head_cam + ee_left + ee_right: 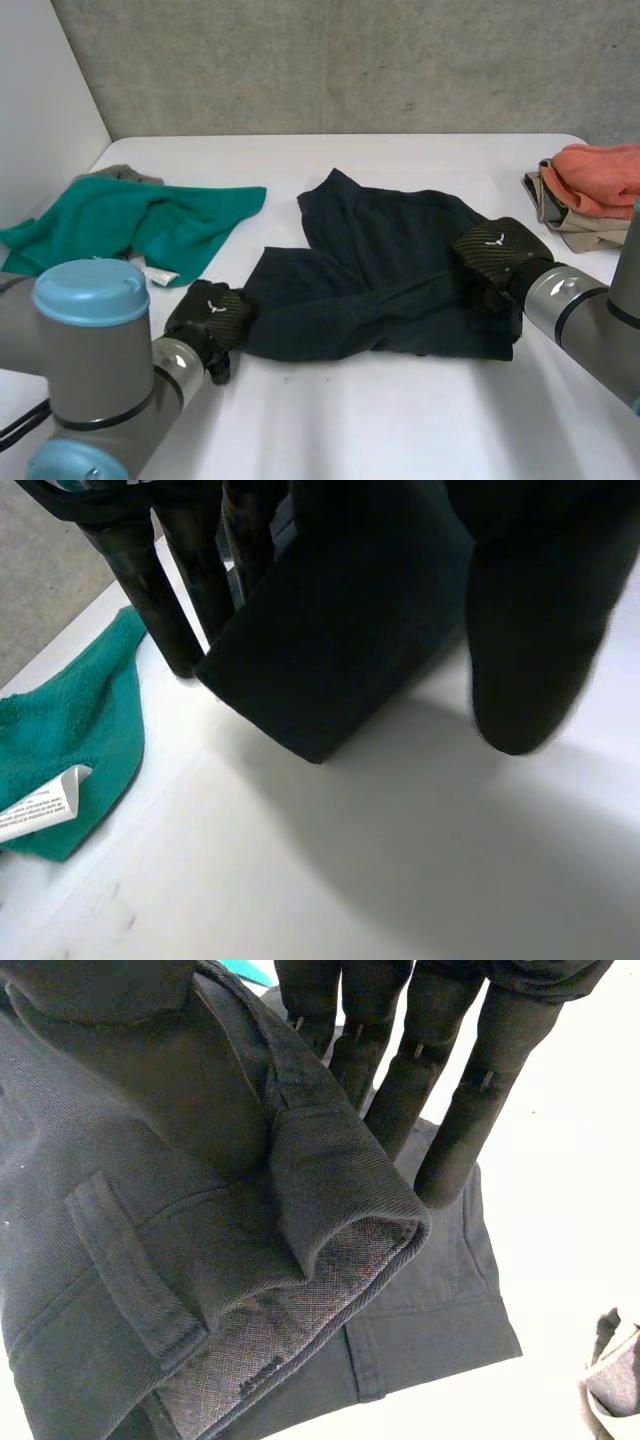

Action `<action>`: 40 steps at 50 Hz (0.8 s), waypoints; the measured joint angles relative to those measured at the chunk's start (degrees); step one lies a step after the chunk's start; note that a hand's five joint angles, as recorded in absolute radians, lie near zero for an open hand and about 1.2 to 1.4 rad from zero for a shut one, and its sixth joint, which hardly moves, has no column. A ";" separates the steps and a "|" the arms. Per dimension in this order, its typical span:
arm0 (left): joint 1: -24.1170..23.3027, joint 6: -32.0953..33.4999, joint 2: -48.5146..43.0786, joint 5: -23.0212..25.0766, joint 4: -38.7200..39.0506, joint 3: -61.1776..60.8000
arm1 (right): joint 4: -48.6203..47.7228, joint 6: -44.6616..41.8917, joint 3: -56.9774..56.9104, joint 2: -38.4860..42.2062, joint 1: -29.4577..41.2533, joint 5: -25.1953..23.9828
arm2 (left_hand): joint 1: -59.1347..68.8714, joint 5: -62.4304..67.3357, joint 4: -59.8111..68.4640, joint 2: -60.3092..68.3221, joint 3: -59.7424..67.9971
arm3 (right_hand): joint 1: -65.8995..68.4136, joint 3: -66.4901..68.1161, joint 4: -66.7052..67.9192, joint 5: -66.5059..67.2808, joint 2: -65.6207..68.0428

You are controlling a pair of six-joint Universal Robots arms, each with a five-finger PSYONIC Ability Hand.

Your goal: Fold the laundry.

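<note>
On desk (400, 430), dark pants (380, 270) stretch lengthwise between hands: left hand (210, 312) fingers (165, 610) grip leg hem (320, 700), right hand (497, 250) grips waistband (340, 1210).

white care tag (40, 805) on green towel (85, 720), print too small to read

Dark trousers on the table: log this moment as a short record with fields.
garment: dark trousers, lying across the white table
left hand: pinches the trousers' left-end edge between fingers and thumb
right hand: pinches a fold of the waistband at the right end
also on table: green towel at left; orange cloth on a beige cloth at far right
fold status: not yet neat
</note>
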 measured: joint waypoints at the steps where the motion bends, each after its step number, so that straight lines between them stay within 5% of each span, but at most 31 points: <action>1: 0.00 0.05 -0.67 -0.06 0.62 0.38 | -0.06 -0.03 0.08 0.00 0.05 0.08 | 10.03 8.62 8.73 7.75 7.76 | 0.00 0.00 0.00 0.00 0.00; 3: 0.01 0.19 -2.49 -0.25 2.91 1.45 | -0.17 -0.11 0.31 0.01 0.22 0.22 | 33.97 30.04 30.52 30.58 30.29 | 0.00 0.00 -0.01 0.00 0.00; 6: 0.07 0.33 -4.04 -0.72 5.96 2.58 | -0.19 -0.18 0.43 0.02 0.32 0.10 | 38.14 38.68 40.66 39.81 39.28 | 0.00 0.00 0.00 0.00 0.00; 15: -0.08 2.03 5.81 -5.55 4.80 1.26 | 1.26 -1.73 -0.26 -0.78 0.49 -0.42 | 38.14 38.68 41.62 40.58 39.94 | 0.00 0.00 0.00 0.00 0.00; 24: -1.41 11.55 28.23 -6.40 -18.85 -8.93 | 11.09 -9.52 -0.04 -4.80 1.41 -0.25 | 38.14 38.96 41.66 40.74 40.19 | 0.00 0.00 0.00 0.00 0.00; 34: -4.78 12.47 26.13 -6.55 -22.48 -11.65 | 17.79 -15.26 2.84 -6.42 1.67 0.43 | 38.14 39.46 41.67 40.76 40.32 | 0.00 0.00 -0.01 0.00 0.00; 36: -6.06 12.32 24.60 -6.46 -21.68 -10.13 | 17.76 -15.55 3.32 -6.38 1.46 0.43 | 31.71 33.45 34.28 32.36 33.21 | 0.01 0.00 0.00 0.00 0.00; 38: -6.89 12.27 23.61 -6.37 -20.81 -8.77 | 17.66 -15.62 3.53 -6.35 1.37 0.38 | 14.08 18.31 18.66 17.92 17.90 | 0.01 0.00 0.00 0.10 0.00; 39: -7.52 12.37 22.56 -6.27 -19.24 -7.13 | 17.52 -15.63 3.68 -6.32 1.30 0.33 | -4.56 1.93 2.20 1.81 1.97 | 0.08 0.00 0.00 0.13 0.00; 40: -7.52 12.37 22.56 -6.27 -19.24 -7.13 | 17.52 -15.63 3.68 -6.32 1.30 0.33 | -4.56 1.93 2.20 1.81 1.97 | 0.08 0.00 0.00 0.13 0.00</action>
